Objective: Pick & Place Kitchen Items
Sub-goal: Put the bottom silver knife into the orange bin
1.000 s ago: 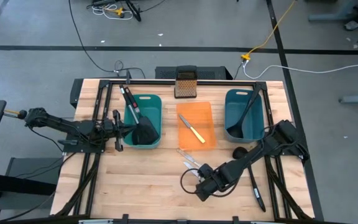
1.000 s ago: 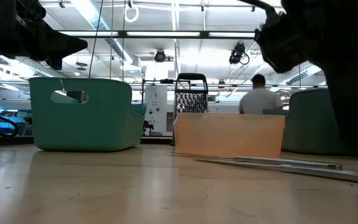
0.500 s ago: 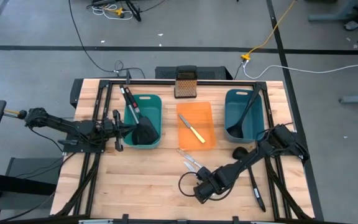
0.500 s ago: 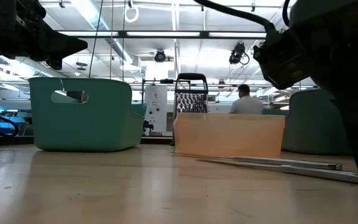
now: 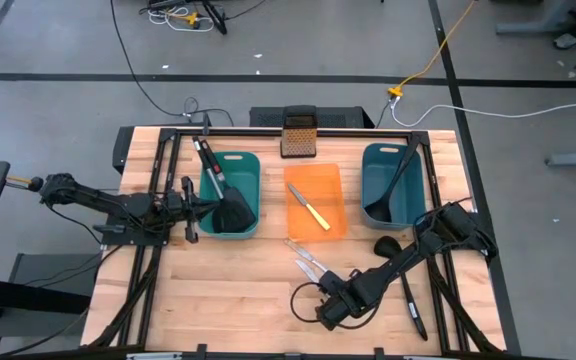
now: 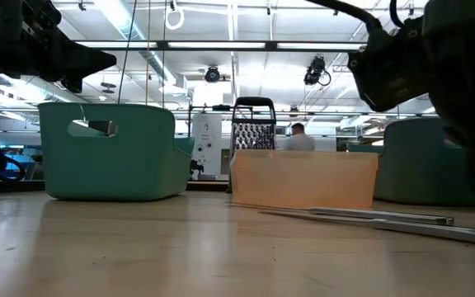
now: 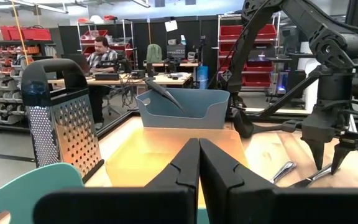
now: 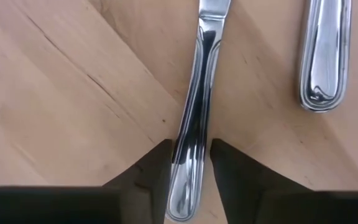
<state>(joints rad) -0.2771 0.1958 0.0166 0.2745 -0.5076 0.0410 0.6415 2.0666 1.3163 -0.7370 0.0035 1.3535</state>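
high view: the right gripper (image 5: 330, 300) is low over the table (image 5: 228, 290), at the handle ends of two silver knives (image 5: 308, 262) that lie side by side and run away from it toward the orange tray (image 5: 333, 190). a yellow knife (image 5: 314, 215) lies in that tray. a ladle (image 5: 400, 275) lies on the wood beside the right arm; another ladle (image 5: 398, 180) sits in the right bin (image 5: 371, 160) beyond it. the left gripper (image 5: 200, 208) hangs at the near wall of the left bin (image 5: 250, 160), which holds two spatulas (image 5: 226, 195). a grater (image 5: 299, 133) stands past the tray.

low view: the knives (image 6: 369, 219) lie flat on the table in front of the tray (image 6: 303, 180), below the right arm.

left wrist view: the left fingers (image 7: 185, 171) are pressed together on nothing, with the tray just ahead.

right wrist view: the right fingers (image 8: 157, 171) sit either side of one knife's (image 8: 194, 124) handle, pads at or very near its edges; i cannot tell whether they grip it. the other knife (image 8: 323, 56) lies apart to one side.
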